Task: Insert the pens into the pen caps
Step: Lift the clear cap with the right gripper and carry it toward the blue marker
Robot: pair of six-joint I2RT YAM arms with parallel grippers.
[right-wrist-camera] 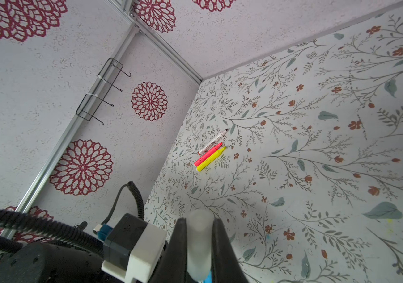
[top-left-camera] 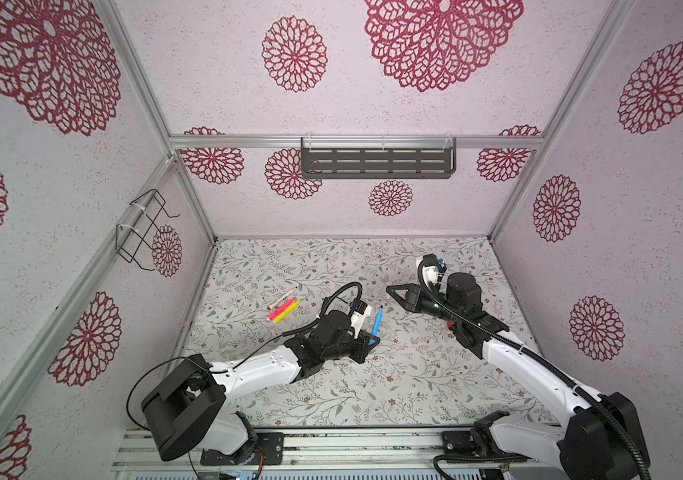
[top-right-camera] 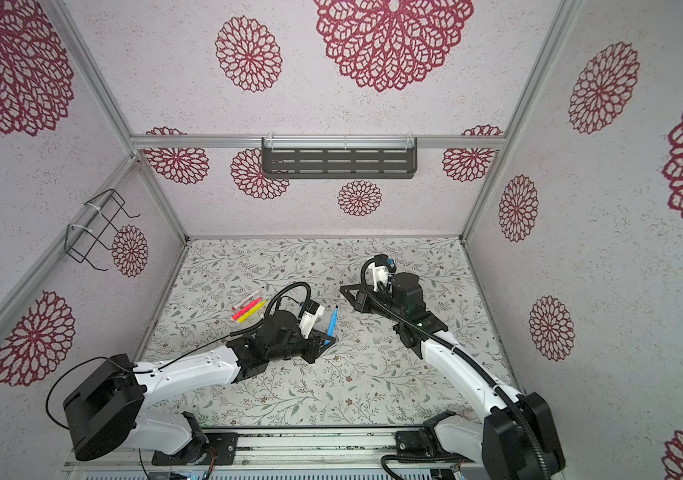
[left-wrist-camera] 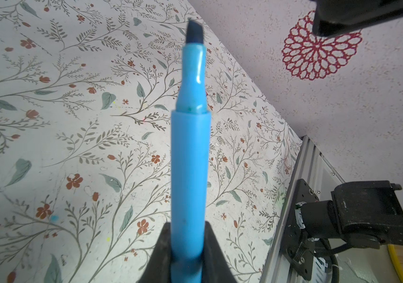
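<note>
My left gripper (left-wrist-camera: pixel 187 224) is shut on the lower barrel of the blue pen (left-wrist-camera: pixel 190 159), whose dark chisel tip is bare and points away from the jaws. Both top views show this blue pen (top-left-camera: pixel 376 322) (top-right-camera: pixel 331 322) held over the middle of the table, with the left gripper (top-left-camera: pixel 371 344) at its base. My right gripper (right-wrist-camera: pixel 199 220) is shut on a pale, frosted pen cap (right-wrist-camera: pixel 199 242); its open end points outwards. The right gripper (top-left-camera: pixel 390 289) hovers right of the blue pen and apart from it. Three pens lie together at the left: white (top-left-camera: pixel 285 298), pink-red (top-left-camera: pixel 282 309), yellow (top-left-camera: pixel 288 312).
A black slotted shelf (top-left-camera: pixel 377 162) hangs on the back wall and a wire rack (top-left-camera: pixel 142 228) on the left wall. An aluminium rail (top-left-camera: pixel 331 440) runs along the table's front edge. A small red bit (top-left-camera: pixel 451 326) peeks out under the right forearm.
</note>
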